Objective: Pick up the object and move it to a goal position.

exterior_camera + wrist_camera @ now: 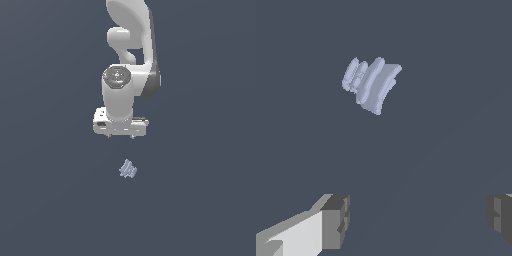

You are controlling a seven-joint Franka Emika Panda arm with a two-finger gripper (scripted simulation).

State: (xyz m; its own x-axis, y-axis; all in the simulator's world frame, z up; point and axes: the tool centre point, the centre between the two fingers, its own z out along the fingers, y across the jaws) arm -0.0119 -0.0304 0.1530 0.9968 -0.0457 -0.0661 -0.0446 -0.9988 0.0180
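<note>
The white arm (131,60) hangs over a plain dark grey worktop (45,200), its wrist pointing straight down. The jaws (120,136) stand wide apart with nothing between them: in the wrist view one grey pad (336,221) shows at one edge and the other pad at the opposite edge, with bare worktop filling the gap.

The object (128,169) is a small pale lavender-blue lump with ridged, layered edges, far smaller than the jaws. In the exterior view it lies on the worktop at about 6 o'clock from the jaws, near but clearly apart from them, a shade toward 5 o'clock. In the wrist view the object (371,84) sits well clear of both pads, its ridges running side by side like stacked fins, untouched.
</note>
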